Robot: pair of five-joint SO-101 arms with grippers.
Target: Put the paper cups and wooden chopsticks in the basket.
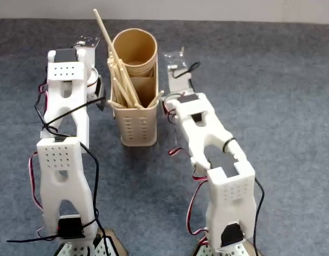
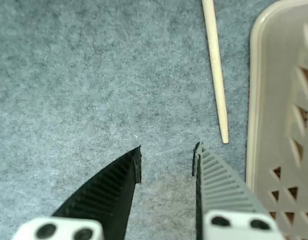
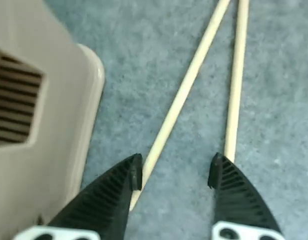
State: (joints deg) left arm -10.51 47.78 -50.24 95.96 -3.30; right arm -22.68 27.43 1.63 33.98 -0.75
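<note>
Downward, right fingers (image 3: 109,200) apart over chopsticks (image 3: 182,95)

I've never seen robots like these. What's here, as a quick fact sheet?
Basket: upright between the two arms
Paper cups: nested inside the basket
Chopsticks in basket: a leaning bundle
Left-side chopstick: one, beside the basket, ahead of the left jaws
Right-side chopsticks: two, over the carpet, by the right jaws
Jaws: both open, empty
</note>
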